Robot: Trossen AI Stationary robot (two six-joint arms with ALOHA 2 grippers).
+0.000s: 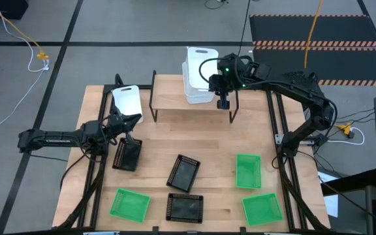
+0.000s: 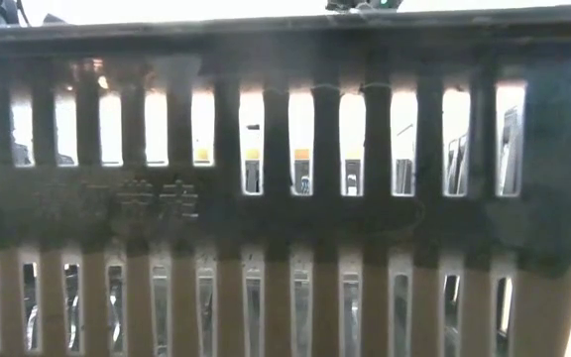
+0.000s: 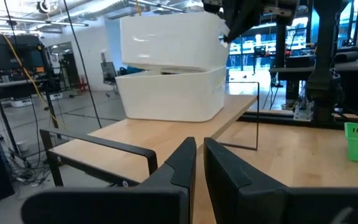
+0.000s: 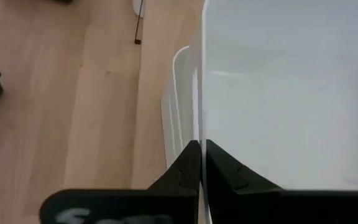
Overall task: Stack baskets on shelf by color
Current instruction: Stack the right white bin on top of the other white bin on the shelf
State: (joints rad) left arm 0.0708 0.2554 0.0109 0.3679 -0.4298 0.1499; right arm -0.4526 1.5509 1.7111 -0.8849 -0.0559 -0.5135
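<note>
Two white baskets are on the shelf (image 1: 175,98). The lower one (image 3: 173,93) rests by its base on the board. The upper one (image 3: 166,37) hangs tilted just over it, with my right gripper (image 1: 211,77) shut on it. A third white basket (image 1: 126,99) lies on the table's left, beside my left gripper (image 1: 130,123), which is shut and touches nothing. Three black mesh baskets (image 1: 128,155) (image 1: 183,173) (image 1: 185,207) and three green ones (image 1: 130,203) (image 1: 248,171) (image 1: 262,209) lie flat on the table. My right gripper (image 4: 201,144) pinches the upper white basket's side wall at its rim (image 4: 199,93), one finger inside the basket and one outside, coming from above and pointing down. The basket sits tilted over the lower white basket (image 4: 176,112); whether the two touch I cannot tell.
A black mesh basket wall (image 2: 285,178) fills the low view. The shelf's thin black legs (image 1: 154,98) (image 1: 234,108) stand at its ends. The shelf board is bare left of the white stack. Black frame rails (image 1: 281,143) run along the table's sides.
</note>
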